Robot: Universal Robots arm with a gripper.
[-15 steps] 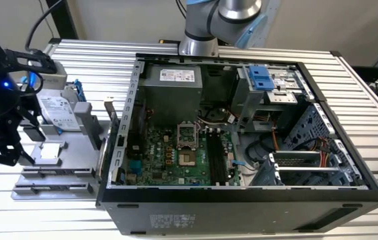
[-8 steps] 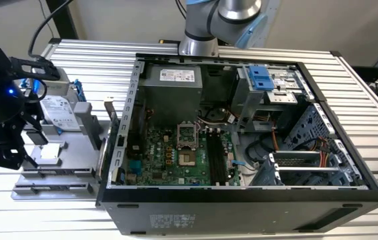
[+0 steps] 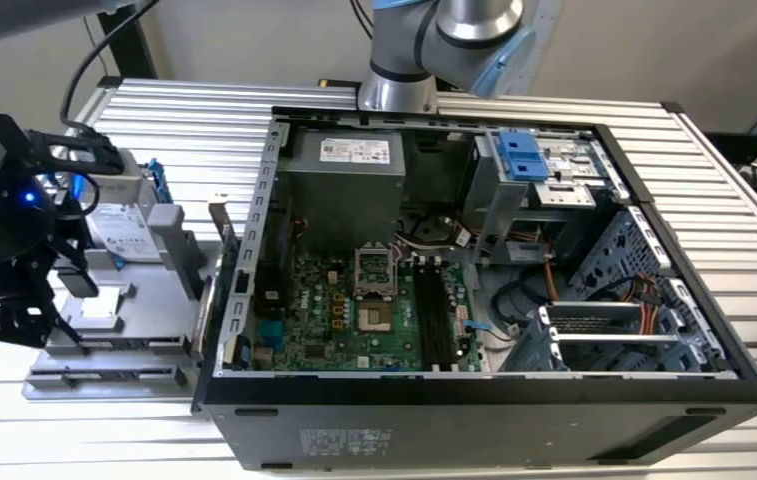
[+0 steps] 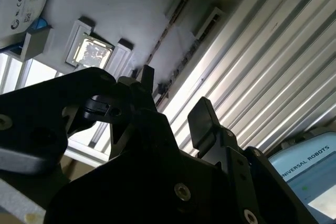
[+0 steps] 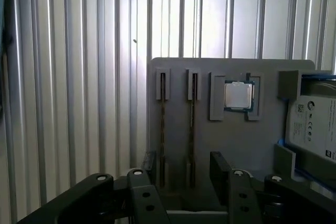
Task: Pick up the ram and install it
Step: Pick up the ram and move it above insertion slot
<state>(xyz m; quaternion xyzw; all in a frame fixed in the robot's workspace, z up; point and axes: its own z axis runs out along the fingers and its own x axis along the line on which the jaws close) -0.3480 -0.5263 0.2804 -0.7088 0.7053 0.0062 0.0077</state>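
Gripper [image 5: 184, 166] hangs released and empty, and we fear it brackets both the ram [image 5: 192, 124] and the neighbour stick [image 5: 162, 124], so closing could clamp the 2 together.

Glare streaks the ribbed table [image 4: 252, 61]; case [image 3: 485, 400] interior shadowed.

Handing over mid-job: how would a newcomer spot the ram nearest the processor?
Find the grey tray beside the open computer case. Two thin dark sticks stand on edge in it; the ram is the one next to the square silver processor.
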